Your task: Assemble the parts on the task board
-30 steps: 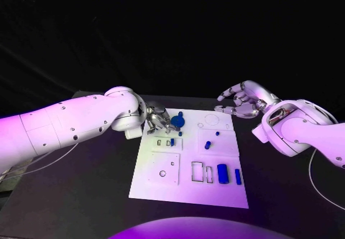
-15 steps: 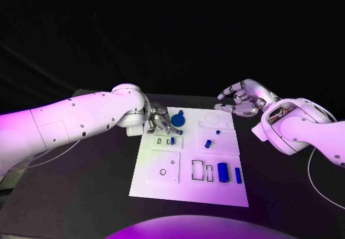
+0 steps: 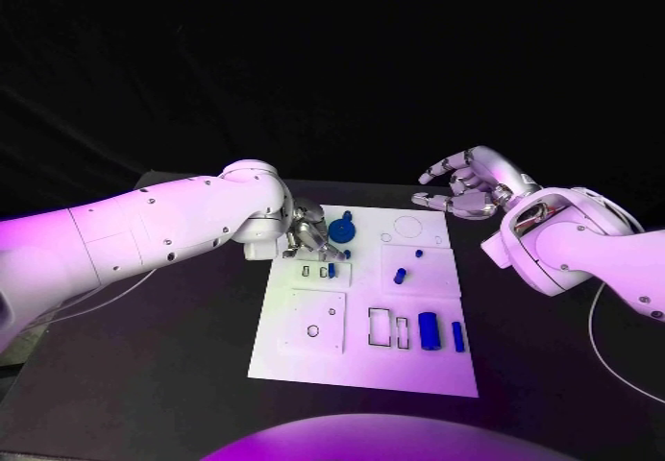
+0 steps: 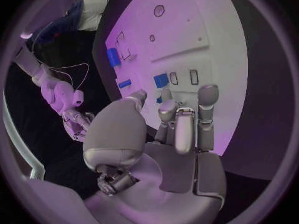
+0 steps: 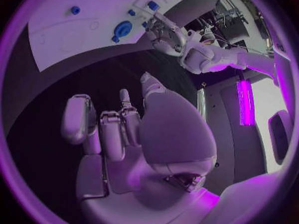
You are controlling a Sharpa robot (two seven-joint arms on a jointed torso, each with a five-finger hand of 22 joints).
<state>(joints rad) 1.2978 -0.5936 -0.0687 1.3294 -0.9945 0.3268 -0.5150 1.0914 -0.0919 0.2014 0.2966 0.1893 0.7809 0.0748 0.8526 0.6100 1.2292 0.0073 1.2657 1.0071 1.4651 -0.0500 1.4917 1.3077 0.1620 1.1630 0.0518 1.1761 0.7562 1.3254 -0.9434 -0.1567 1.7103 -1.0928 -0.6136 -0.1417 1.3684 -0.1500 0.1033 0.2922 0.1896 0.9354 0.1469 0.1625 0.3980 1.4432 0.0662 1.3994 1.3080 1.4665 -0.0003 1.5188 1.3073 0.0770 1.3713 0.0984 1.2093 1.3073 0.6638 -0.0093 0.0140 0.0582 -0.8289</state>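
Since a second ago our right robot hand (image 3: 469, 187) lifts slightly, fingers curled, empty. Our left robot hand (image 3: 307, 236) hovers spread, nearest the small blue peg (image 3: 341, 230) on the board (image 3: 363, 370), just beside it.

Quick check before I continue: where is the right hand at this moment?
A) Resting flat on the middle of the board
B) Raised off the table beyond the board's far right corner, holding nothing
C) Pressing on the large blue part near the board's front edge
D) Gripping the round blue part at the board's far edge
B: in the head view the right hand hangs past the far right corner of the task board with its fingers curled and apart, nothing between them.
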